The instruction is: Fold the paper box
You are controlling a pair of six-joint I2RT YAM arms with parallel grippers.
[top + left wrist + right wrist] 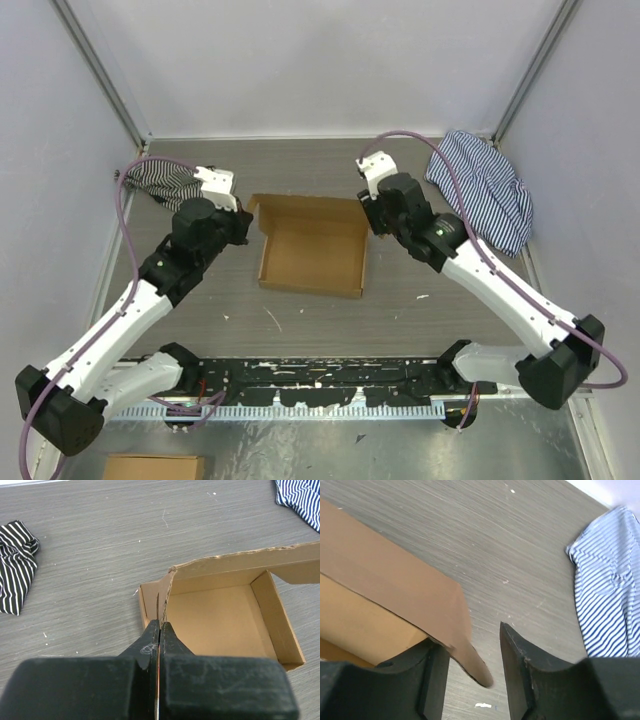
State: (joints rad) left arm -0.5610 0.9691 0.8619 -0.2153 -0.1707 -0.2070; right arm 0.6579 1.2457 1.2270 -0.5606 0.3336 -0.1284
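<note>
The paper box [312,247] is a shallow brown cardboard tray lying mid-table with its walls raised. My left gripper [244,216] is at its far left corner. In the left wrist view the gripper [160,626] is shut on the thin upright edge of a side flap, and the box's open inside [225,617] lies just beyond. My right gripper [366,208] is at the far right corner. Its jaws [472,647] stand open around a rounded cardboard tab [470,655], which lies close to the left finger [432,672] and apart from the right finger [517,655].
A black-and-white striped cloth [160,180] lies at the far left, close behind my left arm. A blue striped cloth [485,185] lies at the far right. A small cardboard piece [150,467] sits below the table's near edge.
</note>
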